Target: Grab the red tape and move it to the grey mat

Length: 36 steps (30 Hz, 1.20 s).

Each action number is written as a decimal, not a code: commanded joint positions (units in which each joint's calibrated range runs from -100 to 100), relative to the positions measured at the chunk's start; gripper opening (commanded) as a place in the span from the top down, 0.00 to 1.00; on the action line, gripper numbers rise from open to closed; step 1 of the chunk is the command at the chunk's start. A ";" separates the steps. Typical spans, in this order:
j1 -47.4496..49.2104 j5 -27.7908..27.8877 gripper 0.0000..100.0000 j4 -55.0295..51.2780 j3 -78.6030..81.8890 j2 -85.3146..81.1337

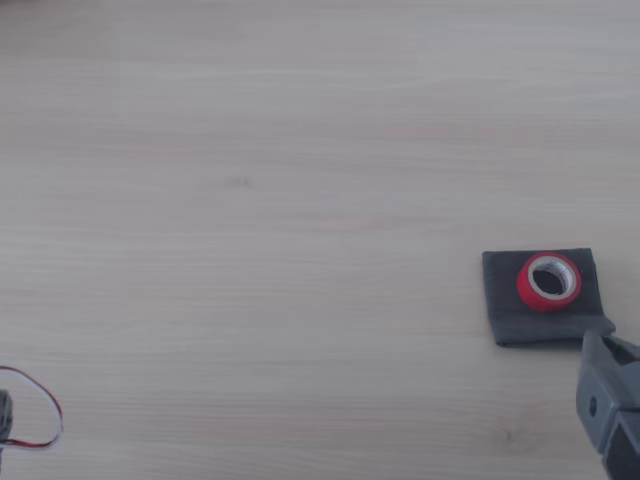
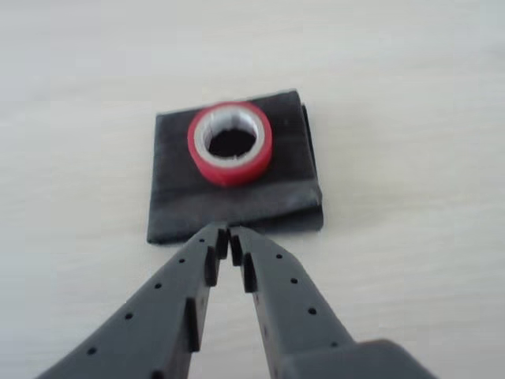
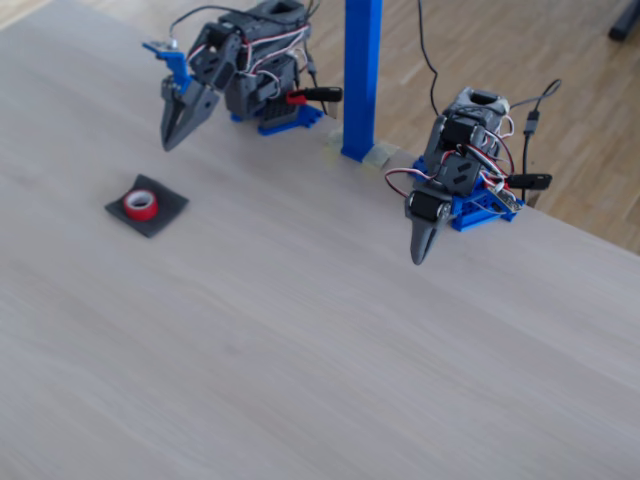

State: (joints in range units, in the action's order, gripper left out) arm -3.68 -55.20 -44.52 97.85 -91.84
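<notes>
The red tape (image 2: pixel 230 143), a small roll with a whitish core, lies flat on the grey mat (image 2: pixel 181 197), toward its far side. It also shows in the other view (image 1: pixel 548 281) on the mat (image 1: pixel 502 295), and in the fixed view (image 3: pixel 140 203) on the mat (image 3: pixel 165 216). My gripper (image 2: pixel 229 237) is shut and empty, with its tips just before the mat's near edge and apart from the tape. In the fixed view my gripper (image 3: pixel 168 143) hangs above and behind the mat. Part of it enters the other view (image 1: pixel 592 345) at the lower right.
A second arm (image 3: pixel 420 245) on a blue base stands at the table's far right edge, gripper pointing down. A blue post (image 3: pixel 360 80) stands between the two arms. A thin red wire loop (image 1: pixel 40 410) lies at the lower left of the other view.
</notes>
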 commanded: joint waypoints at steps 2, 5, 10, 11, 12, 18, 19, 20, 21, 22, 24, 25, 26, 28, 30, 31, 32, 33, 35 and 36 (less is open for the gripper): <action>0.44 -1.26 0.98 -6.97 1.43 -6.00; 0.44 -1.31 0.98 -11.55 1.43 -6.83; 0.71 -2.26 0.98 -19.77 1.52 -7.08; 0.89 -2.26 0.98 -21.81 1.52 -7.16; 1.07 -2.26 0.98 -23.42 1.52 -7.16; 1.25 -2.26 0.98 -26.90 1.52 -7.25; 1.25 -2.26 0.98 -28.25 1.52 -7.25; 1.25 -2.36 0.98 -30.04 1.52 -7.25; 1.16 -2.36 0.98 -30.97 1.52 -7.25; 1.25 -2.46 0.98 -30.88 1.52 -7.25; 1.25 -2.67 0.98 -30.80 1.52 -7.25; 1.25 -2.67 0.98 -30.80 1.52 -7.25; 1.25 -2.67 0.98 -30.80 1.52 -7.25; 1.07 -2.67 0.98 -30.80 1.52 -7.16; 0.71 -2.31 0.98 -30.71 1.52 -7.08; 0.44 -2.31 0.98 -30.71 1.43 -7.00; 0.35 -2.31 0.98 -30.71 1.43 -6.91; 0.35 -2.31 0.98 -30.71 1.43 -6.83; 0.35 -2.26 0.98 -30.63 1.43 -6.75; 0.35 -2.26 0.98 -30.63 1.43 -6.75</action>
State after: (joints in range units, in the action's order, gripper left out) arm -3.19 -57.64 -74.39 98.30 -98.33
